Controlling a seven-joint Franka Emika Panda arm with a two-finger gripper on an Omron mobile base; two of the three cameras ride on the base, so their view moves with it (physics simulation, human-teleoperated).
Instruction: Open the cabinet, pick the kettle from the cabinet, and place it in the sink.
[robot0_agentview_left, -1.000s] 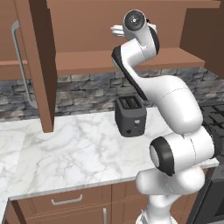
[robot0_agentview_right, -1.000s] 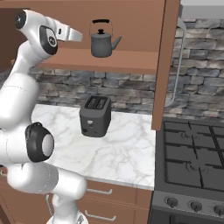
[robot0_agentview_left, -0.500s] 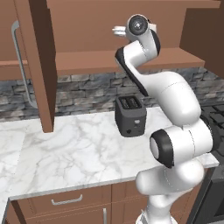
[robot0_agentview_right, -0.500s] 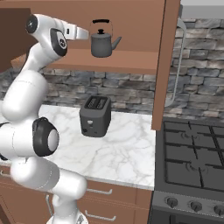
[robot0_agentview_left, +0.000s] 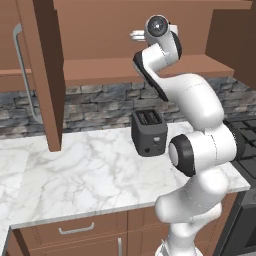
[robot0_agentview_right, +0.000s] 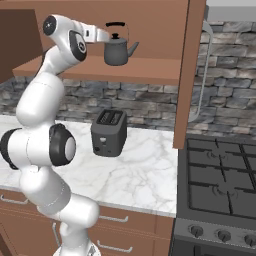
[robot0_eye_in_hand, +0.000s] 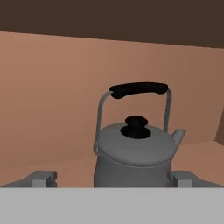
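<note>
The cabinet (robot0_agentview_right: 150, 70) stands open, its doors swung out edge-on. On its shelf sits the dark-grey kettle (robot0_agentview_right: 118, 50), upright, spout to the right, black handle arched over the lid. My gripper (robot0_agentview_right: 103, 36) reaches in from the left at handle height, open and just short of the kettle. In the hand view the kettle (robot0_eye_in_hand: 133, 153) is close and centred, and the gripper (robot0_eye_in_hand: 113, 179) has a fingertip (robot0_eye_in_hand: 43, 178) low on each side of its body, holding nothing. From the left base view my gripper (robot0_agentview_left: 135, 35) is inside the cabinet (robot0_agentview_left: 100, 70). The sink is out of view.
A black toaster (robot0_agentview_right: 108, 132) stands on the marble counter (robot0_agentview_right: 145, 175) below the shelf. The right cabinet door (robot0_agentview_right: 187, 75) hangs open over the counter's end, beside a stove (robot0_agentview_right: 220, 185). The left door (robot0_agentview_left: 45, 75) juts out at the left. Drawers run under the counter.
The arm has stretched further into the cabinet, bringing the open gripper closer to the kettle. The kettle and doors have not moved.
</note>
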